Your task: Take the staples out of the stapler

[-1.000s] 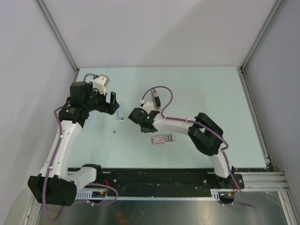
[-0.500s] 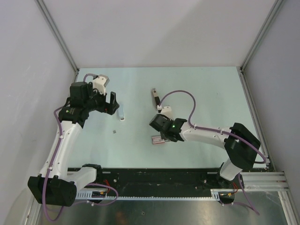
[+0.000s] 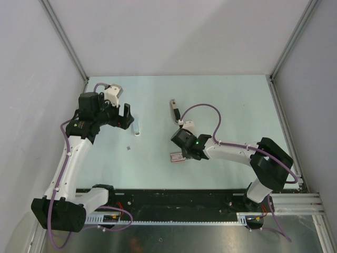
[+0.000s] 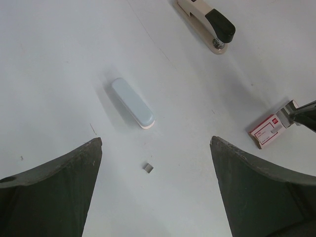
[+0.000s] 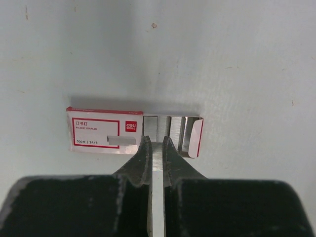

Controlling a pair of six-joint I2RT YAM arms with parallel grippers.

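The right hand is pinched shut on a thin silver strip of staples, which runs back between its fingers; the fingertips sit right at the open end of the pink-and-white staple box, where more silver rows show inside; the box lies flat on the table, directly under and ahead of this hand. The stapler lies on the table just beyond the right hand in the top view, apart from it and touched by neither hand; from the left wrist it appears far ahead and to the right of the left hand, its black part showing on top. The left hand hovers above the table with its fingers spread wide, holding nothing; a small grey staple piece lies on the table between the fingertips as that camera sees it; a pale blue-grey oblong object lies just ahead of them; the box sits off to that hand's right, beyond the right finger.
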